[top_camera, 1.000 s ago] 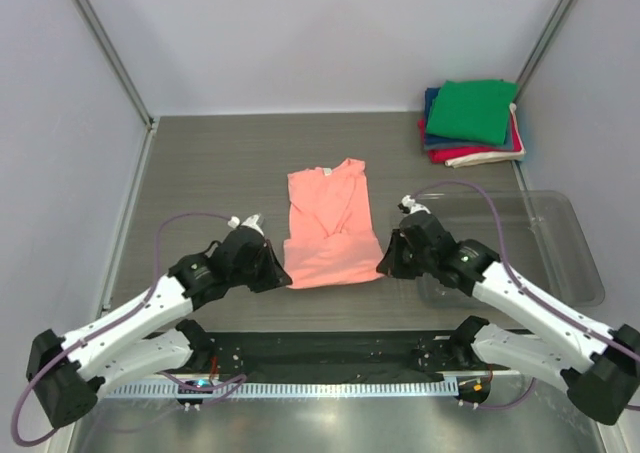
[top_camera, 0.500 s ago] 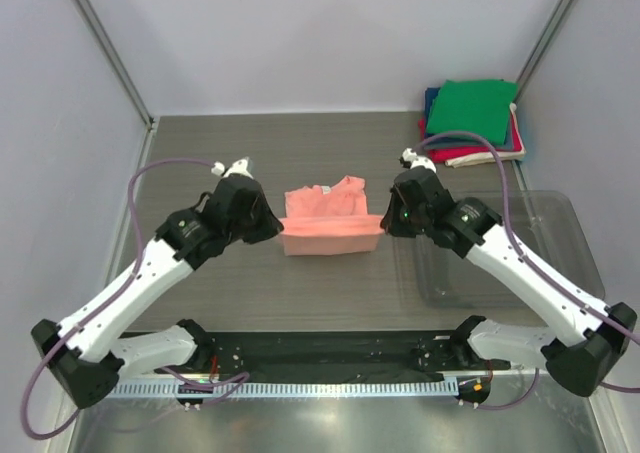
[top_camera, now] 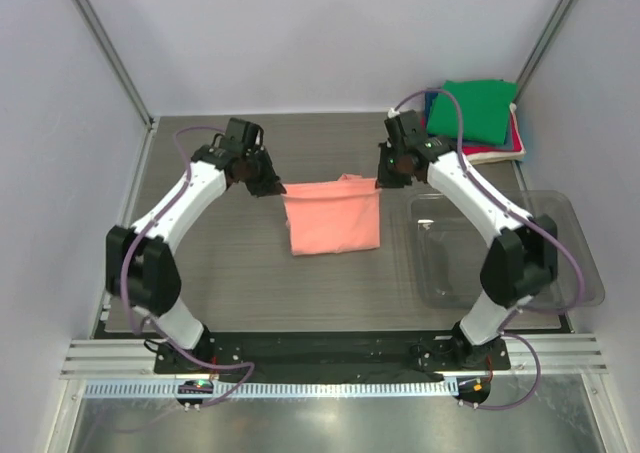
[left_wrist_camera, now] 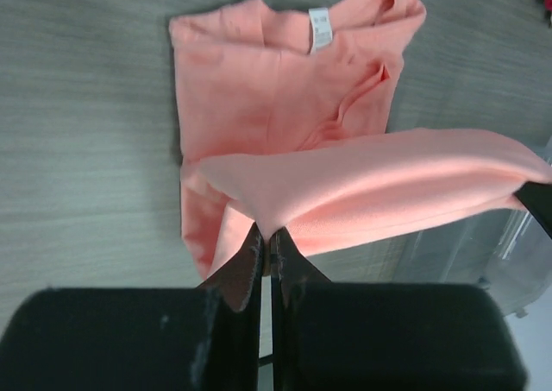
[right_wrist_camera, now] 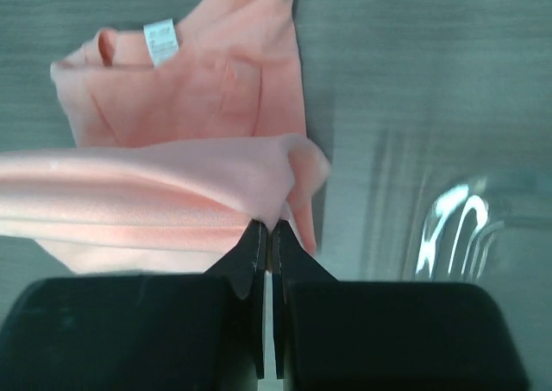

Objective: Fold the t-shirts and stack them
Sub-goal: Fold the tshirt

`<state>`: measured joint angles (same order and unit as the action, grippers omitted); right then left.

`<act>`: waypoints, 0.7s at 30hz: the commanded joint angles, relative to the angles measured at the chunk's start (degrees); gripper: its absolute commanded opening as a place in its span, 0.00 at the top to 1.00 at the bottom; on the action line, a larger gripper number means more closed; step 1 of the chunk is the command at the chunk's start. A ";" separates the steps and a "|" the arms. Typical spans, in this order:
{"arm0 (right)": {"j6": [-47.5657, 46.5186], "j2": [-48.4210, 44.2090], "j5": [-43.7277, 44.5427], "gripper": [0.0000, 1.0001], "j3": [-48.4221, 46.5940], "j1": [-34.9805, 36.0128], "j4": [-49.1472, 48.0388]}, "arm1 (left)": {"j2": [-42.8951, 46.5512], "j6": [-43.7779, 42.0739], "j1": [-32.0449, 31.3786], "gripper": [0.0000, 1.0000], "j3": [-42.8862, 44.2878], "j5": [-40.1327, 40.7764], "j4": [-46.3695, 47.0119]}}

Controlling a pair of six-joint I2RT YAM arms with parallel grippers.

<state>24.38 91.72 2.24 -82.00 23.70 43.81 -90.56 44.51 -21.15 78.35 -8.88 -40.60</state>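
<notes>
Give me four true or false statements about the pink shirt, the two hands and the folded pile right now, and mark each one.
1. The left hand and right hand each pinch the salmon-pink shirt. True.
2. That shirt lies inside the clear tray. False: it is on the table, left of the tray.
3. A green shirt tops the stack. True.
4. The neck label is black. False: it is white.

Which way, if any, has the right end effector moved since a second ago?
Yes: right end effector moved up the table, nearer the folded stack.
</notes>
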 commanded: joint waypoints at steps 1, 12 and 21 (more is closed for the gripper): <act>-4.52 8.79 1.02 0.99 -8.51 -3.92 -0.40 | -8.46 -4.43 5.23 1.00 7.06 -4.27 -1.32; -6.63 33.71 -5.92 0.14 -36.60 -8.06 2.87 | -47.36 -11.73 11.13 0.44 63.36 -5.62 -28.23; -6.10 29.91 -21.05 0.06 -15.39 -8.24 -12.96 | -15.55 -11.82 10.78 0.42 18.64 -4.83 -10.39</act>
<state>19.14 121.93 -12.27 -98.24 15.14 36.86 -117.14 34.02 -9.82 104.75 -13.19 -56.21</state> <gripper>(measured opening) 0.939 0.585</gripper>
